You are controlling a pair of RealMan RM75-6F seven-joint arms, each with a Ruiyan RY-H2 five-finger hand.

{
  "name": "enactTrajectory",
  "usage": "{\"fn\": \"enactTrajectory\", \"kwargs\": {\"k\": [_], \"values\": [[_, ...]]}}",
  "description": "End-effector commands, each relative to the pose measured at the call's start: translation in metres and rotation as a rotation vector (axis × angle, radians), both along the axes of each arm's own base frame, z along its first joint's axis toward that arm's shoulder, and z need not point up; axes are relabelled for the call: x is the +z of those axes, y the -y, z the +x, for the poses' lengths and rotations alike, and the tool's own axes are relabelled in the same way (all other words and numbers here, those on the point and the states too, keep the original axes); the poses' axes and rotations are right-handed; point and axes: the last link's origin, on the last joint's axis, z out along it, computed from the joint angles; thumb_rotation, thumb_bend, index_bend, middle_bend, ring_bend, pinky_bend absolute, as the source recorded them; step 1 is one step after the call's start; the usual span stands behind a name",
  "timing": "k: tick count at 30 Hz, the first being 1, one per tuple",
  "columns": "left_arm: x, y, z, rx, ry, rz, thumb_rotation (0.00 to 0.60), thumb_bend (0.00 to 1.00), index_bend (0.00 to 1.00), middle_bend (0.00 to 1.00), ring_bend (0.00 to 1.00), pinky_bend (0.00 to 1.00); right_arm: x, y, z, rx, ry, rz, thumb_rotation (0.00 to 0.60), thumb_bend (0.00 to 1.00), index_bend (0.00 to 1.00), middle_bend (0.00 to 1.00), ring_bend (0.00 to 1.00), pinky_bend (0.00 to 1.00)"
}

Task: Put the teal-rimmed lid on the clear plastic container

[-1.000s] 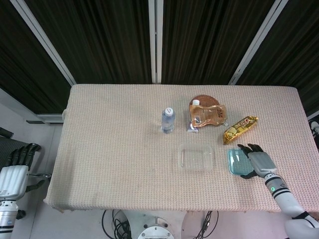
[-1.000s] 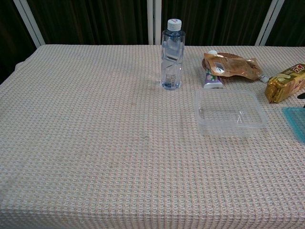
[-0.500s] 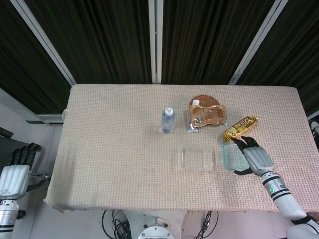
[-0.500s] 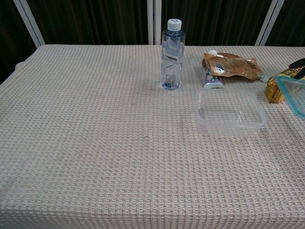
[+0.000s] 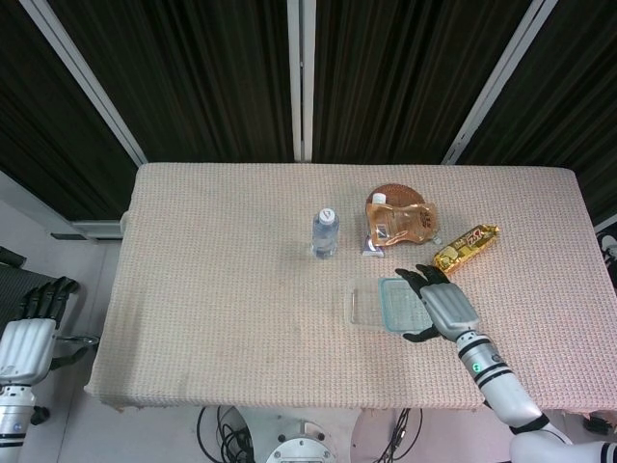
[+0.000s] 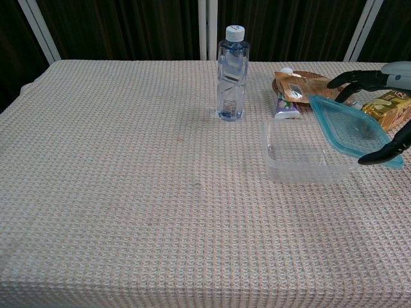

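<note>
Right hand (image 5: 445, 310) holds the lid (image 6: 350, 126) — fingers (image 6: 350, 78) curled over its far edge, thumb (image 6: 385, 153) over the outside of the near edge, so it is clamped between them. The lid is tilted, left edge higher in the chest view, off the table, hanging over the right part of the container (image 6: 302, 157). In the head view the lid (image 5: 402, 304) overlaps the container's (image 5: 368, 305) right half; not seated on it. The hand's back faces up and the forearm runs off to the lower right.

Container sits on the tablecloth (image 5: 222, 289), mouth up, nothing inside that shows.

Left hand (image 5: 29, 333) is off the table at the lower-left edge of the head view, fingers dark and loosely spread, holding nothing. It does not show in the chest view.

Other stuff: water bottle (image 6: 231, 74) upright, behind and left of the container, well apart from it. Brown pouch (image 6: 308, 88) lies flat behind the container, on a round brown mat (image 5: 395, 193); a small purple tube (image 6: 286, 108) lies just in front of the pouch. Gold snack bar (image 5: 465, 249) lies to the right, near the hand — in the chest view partly hidden behind the fingers and lid.
</note>
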Motion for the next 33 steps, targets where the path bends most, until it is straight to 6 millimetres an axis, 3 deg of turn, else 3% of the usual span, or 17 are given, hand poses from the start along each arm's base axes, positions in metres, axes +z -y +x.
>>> {"fn": "enactTrajectory", "kwargs": {"k": [1,14,33], "values": [[-0.001,-0.002,-0.001,-0.007,0.008,-0.002,0.600,0.00,0.03,0.00,0.00,0.07,-0.017,0.000,0.022,-0.030,0.028,0.016,0.600,0.01,0.09,0.38,0.04,0.00],[-0.002,-0.007,-0.007,-0.024,0.029,-0.005,0.600,0.00,0.03,0.00,0.00,0.07,-0.025,0.002,0.052,-0.082,0.061,0.013,0.600,0.01,0.09,0.38,0.04,0.00],[-0.003,-0.008,-0.011,-0.030,0.043,-0.006,0.600,0.00,0.03,0.00,0.00,0.07,-0.036,0.016,0.052,-0.160,0.047,-0.002,0.600,0.00,0.08,0.38,0.04,0.00]]}}
